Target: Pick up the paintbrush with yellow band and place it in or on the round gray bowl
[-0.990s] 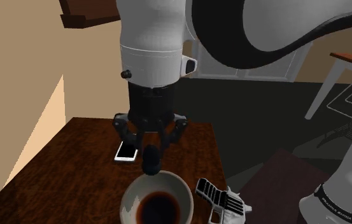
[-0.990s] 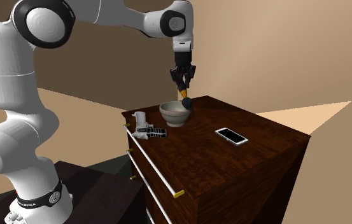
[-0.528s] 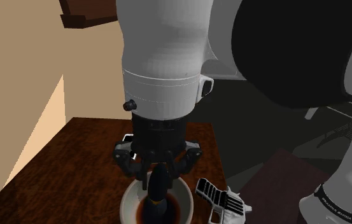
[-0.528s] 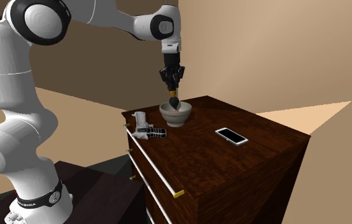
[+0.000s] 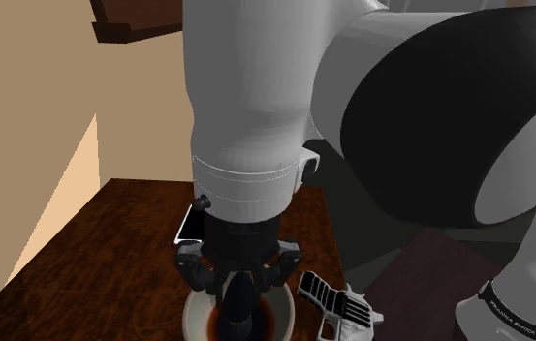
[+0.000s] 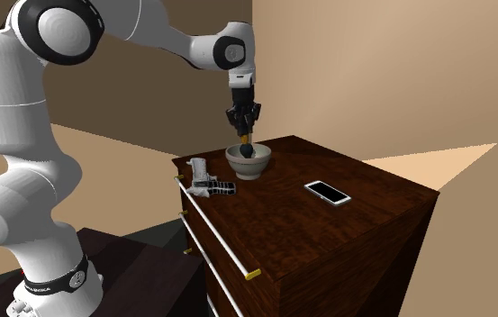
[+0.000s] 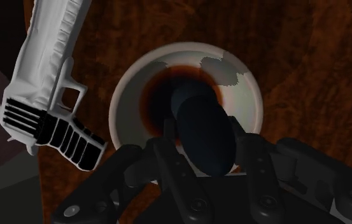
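The paintbrush (image 7: 197, 111) looks dark and points head-down into the round pale bowl (image 7: 120, 95), whose inside is dark brown. My gripper (image 7: 204, 137) is shut on the paintbrush, with a black finger on each side of it. In the shoulder view the gripper (image 5: 239, 276) hangs straight over the bowl (image 5: 196, 315), and the brush (image 5: 239, 298) reaches below the rim. In the second exterior view the gripper (image 6: 244, 120) stands above the bowl (image 6: 249, 164), with the brush tip (image 6: 248, 148) below the rim.
A white and black toy pistol (image 7: 47, 76) lies next to the bowl, towards the dresser's front edge (image 6: 206, 178). A phone (image 6: 328, 192) lies flat further along the dark wooden top (image 6: 373, 203). The arm's wide white links cover much of the shoulder view.
The gripper has carried the paintbrush from beside the bowl to straight over it, then lowered it, so the brush now dips into the bowl.
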{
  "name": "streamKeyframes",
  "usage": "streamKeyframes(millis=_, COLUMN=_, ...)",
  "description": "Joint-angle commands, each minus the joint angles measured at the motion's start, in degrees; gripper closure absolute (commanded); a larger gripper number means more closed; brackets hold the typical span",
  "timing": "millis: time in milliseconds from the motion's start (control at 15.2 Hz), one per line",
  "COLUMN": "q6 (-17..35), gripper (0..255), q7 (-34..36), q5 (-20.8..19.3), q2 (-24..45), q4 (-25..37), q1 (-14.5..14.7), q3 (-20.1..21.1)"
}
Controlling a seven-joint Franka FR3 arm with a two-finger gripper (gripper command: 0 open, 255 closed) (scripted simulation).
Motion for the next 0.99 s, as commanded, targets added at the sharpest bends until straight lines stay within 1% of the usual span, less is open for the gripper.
streamKeyframes(millis=0, q6=1.4, gripper=255, q7=0.0, q5=-0.2, q2=0.4, q4=-1.8, q1=-0.1, q3=-0.2)
streamKeyframes(millis=264, q6=3.9, gripper=255, q7=0.4, q5=-0.8, q2=1.0, q4=-3.8, q1=-0.1, q3=-0.2)
streamKeyframes(millis=726, q6=3.9, gripper=255, q7=0.4, q5=-0.8, q2=1.0, q4=-3.8, q1=-0.1, q3=-0.2)
streamKeyframes(millis=792, q6=4.0, gripper=0, q7=-0.1, q5=-0.3, q2=0.4, q4=-4.4, q1=-0.4, q3=-0.2)
streamKeyframes(millis=924, q6=3.8, gripper=0, q7=-0.3, q5=0.1, q2=-0.1, q4=-4.6, q1=-0.6, q3=-0.2)
